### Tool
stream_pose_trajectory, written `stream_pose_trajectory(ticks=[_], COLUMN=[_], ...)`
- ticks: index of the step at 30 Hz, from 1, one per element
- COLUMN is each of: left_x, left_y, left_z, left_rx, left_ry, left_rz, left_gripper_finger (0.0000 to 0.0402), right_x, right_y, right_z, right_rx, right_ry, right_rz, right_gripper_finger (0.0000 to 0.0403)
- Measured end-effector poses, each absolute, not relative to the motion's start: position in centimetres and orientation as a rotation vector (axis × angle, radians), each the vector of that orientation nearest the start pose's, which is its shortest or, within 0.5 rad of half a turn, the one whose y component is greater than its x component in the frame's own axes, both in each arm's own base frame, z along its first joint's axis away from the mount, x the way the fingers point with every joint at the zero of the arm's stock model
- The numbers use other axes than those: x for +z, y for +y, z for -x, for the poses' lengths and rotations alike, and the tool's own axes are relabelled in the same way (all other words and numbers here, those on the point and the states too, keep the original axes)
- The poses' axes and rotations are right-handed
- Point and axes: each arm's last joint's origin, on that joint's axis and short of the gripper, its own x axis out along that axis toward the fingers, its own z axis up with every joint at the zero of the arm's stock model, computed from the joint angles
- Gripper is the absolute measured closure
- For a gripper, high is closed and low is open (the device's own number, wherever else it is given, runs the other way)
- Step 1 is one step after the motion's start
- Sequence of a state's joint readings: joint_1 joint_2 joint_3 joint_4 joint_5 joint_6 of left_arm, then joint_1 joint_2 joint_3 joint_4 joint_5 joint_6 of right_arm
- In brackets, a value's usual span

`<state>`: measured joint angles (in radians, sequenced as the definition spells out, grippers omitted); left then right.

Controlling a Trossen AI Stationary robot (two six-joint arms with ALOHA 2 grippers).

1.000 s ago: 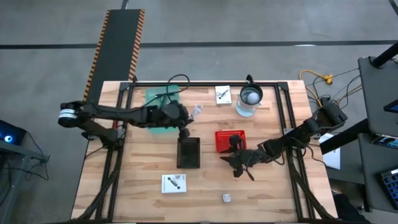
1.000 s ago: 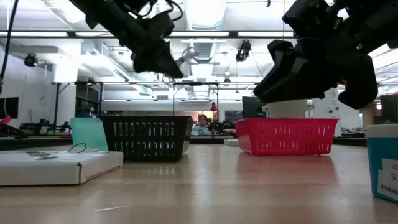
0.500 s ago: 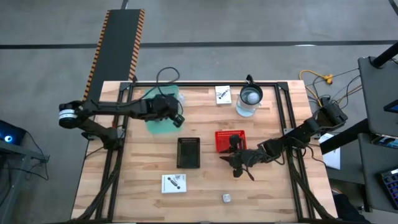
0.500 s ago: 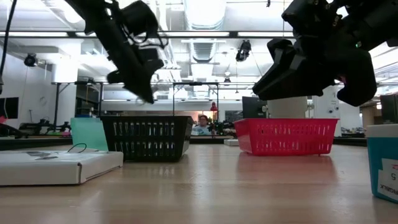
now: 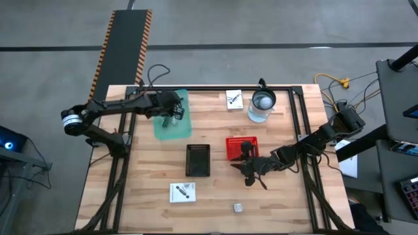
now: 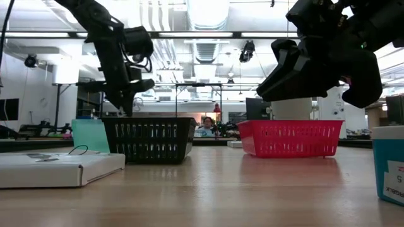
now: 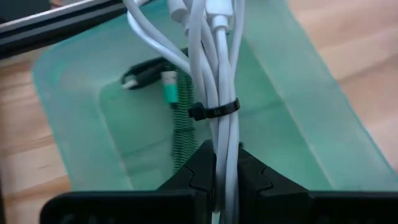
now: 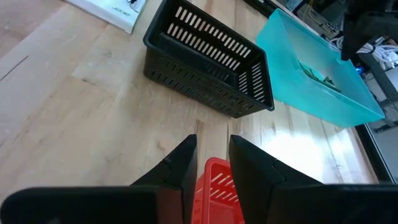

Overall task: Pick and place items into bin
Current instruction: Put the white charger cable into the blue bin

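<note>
My left gripper (image 7: pixel 222 155) is shut on a white cable bundle (image 7: pixel 214 68) tied with a black strap. It hangs over the teal bin (image 5: pixel 163 128) at the table's far left. A green braided cable (image 7: pixel 180 118) with a black plug lies in the bin. My right gripper (image 8: pixel 208 152) stands over the near right part of the red basket (image 5: pixel 235 143). Its fingers are a little apart, with the basket's rim (image 8: pixel 214 180) showing below the gap. Two white cards (image 5: pixel 183 192) (image 5: pixel 234 99) and a small silver cube (image 5: pixel 238 207) lie on the wood. My left gripper pinches the white cable bundle between its two fingers just below the black strap (image 7: pixel 214 111). The fingers slant down toward the bin, and the bundle runs along them and out past their tips. The bundle is lifted clear of the bin's floor.
A black slotted basket (image 5: pixel 198 160) stands mid-table between the teal bin and the red basket. A clear jug (image 5: pixel 262 104) with a dark handle stands at the far right. Bare wood lies along the near edge around the card and the cube.
My left gripper has carried the white cable bundle from above the black basket's far edge toward the table's far left, until it hangs over the teal bin. On the way it has rolled and tipped downward.
</note>
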<state>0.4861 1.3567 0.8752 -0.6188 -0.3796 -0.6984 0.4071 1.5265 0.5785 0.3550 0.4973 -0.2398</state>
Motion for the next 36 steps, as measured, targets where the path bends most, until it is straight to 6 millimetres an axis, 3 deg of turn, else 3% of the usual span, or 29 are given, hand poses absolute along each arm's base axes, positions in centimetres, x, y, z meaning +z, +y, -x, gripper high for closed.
stream_pose_trajectory(ticks=[12, 23, 36], left_x=[19.9, 16.6, 16.4], left_y=[14.0, 15.5, 15.8], left_z=[-20.8, -21.2, -21.3], left_rx=[1.246, 1.277, 1.274], left_ry=[0.847, 0.995, 1.023], left_rz=[0.678, 0.711, 0.657], left_gripper_finger=[0.0389, 0.0389, 0.0389], right_x=[15.1, 15.1, 15.1], right_y=[9.7, 9.7, 9.7], right_z=[-26.0, -26.0, -26.0], right_rx=[-0.023, -0.023, -0.024], right_ry=[0.544, 0.545, 0.545], right_rz=[0.493, 0.493, 0.494], right_gripper_finger=[0.0329, 0.0327, 0.0335])
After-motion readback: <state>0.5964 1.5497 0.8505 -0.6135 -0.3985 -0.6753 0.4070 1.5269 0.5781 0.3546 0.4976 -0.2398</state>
